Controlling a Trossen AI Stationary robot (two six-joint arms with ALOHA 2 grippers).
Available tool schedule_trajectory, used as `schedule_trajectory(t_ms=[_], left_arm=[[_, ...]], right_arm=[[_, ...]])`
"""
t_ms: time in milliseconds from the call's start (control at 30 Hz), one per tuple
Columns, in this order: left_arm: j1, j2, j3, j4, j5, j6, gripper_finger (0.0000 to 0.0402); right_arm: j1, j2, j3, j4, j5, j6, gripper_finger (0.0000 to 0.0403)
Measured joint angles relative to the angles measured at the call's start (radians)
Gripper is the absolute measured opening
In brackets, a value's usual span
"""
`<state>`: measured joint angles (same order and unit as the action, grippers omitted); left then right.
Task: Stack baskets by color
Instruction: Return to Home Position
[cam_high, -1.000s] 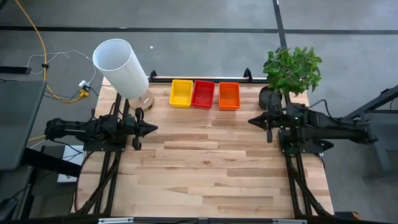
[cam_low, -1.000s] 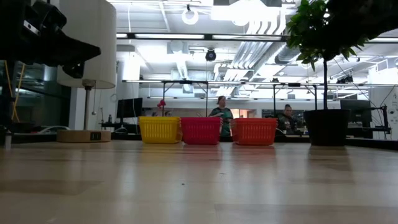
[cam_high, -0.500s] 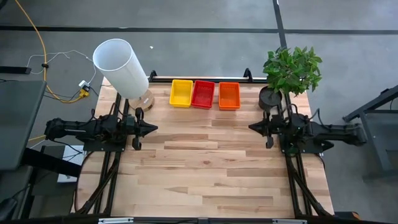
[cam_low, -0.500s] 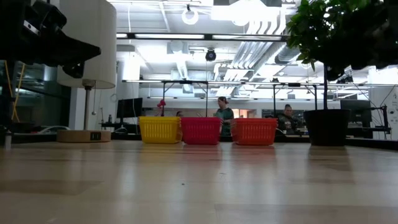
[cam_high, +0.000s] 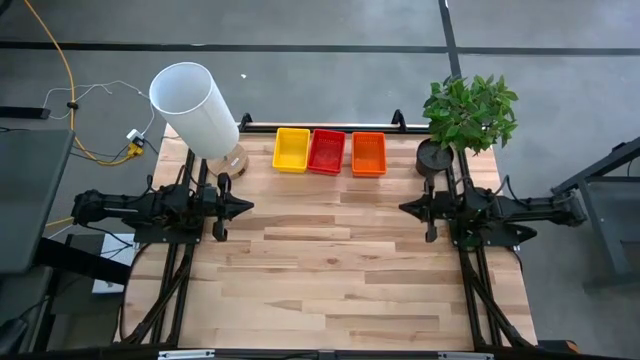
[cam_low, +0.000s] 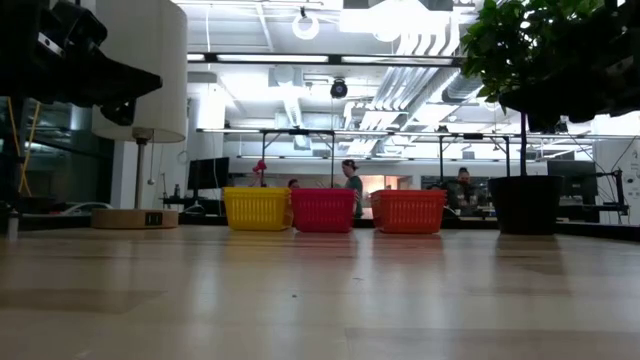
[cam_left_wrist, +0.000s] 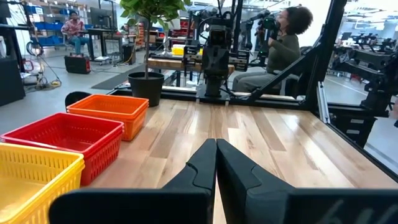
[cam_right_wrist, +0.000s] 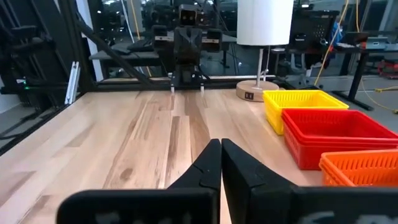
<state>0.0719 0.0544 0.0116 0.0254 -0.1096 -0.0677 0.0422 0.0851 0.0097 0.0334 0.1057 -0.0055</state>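
Three baskets stand side by side on their bases at the table's far edge: a yellow basket (cam_high: 291, 149), a red basket (cam_high: 327, 151) and an orange basket (cam_high: 368, 153). The red one touches the yellow one; the orange one stands slightly apart. My left gripper (cam_high: 248, 207) hovers shut over the table's left side, pointing level toward the right. My right gripper (cam_high: 403, 208) hovers shut over the right side, pointing level toward the left. Neither touches anything. The wrist views show both pairs of fingers closed, left gripper (cam_left_wrist: 216, 163) and right gripper (cam_right_wrist: 221, 163).
A lamp with a tall white cylindrical shade (cam_high: 194, 107) stands at the far left corner. A potted plant (cam_high: 465, 118) stands at the far right corner, close behind my right arm. Bare wooden tabletop (cam_high: 330, 270) lies between and in front of the arms. People show in the room beyond.
My right arm has sunk lower, shifting slightly toward the near edge and levelling out. Its gripper has stayed shut. The baskets have kept their places.
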Motion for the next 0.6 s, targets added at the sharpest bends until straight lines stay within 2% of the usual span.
schedule_trajectory(t_ms=[600], left_arm=[[0.0,0.0,0.0,0.0,-0.003,0.0,0.0001]], right_arm=[[0.0,0.007,0.0,0.0,-0.008,0.024,0.0]])
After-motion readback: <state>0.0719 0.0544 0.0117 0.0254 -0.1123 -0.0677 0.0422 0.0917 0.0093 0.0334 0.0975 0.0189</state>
